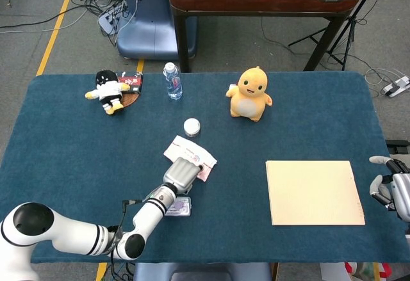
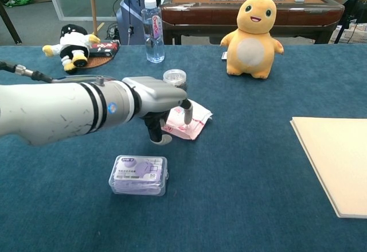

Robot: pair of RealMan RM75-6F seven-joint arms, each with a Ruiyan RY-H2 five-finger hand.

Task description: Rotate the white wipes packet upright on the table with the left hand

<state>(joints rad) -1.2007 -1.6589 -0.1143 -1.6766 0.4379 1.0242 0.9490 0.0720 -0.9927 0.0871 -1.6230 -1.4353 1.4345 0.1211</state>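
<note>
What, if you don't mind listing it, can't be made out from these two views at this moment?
- Left robot hand on the wipes packet: chest view, its fingers cover the packet's near-left part, so actual grip is unclear.
- Packet's near end: head view, hidden under the hand.
- Right robot hand: head view, cut off by the right edge; absent from chest view.
- Print on the purple box: too small.

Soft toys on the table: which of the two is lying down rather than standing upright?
The black-and-white doll at the far left lies flat beside the red packet; the yellow plush stands upright.
</note>
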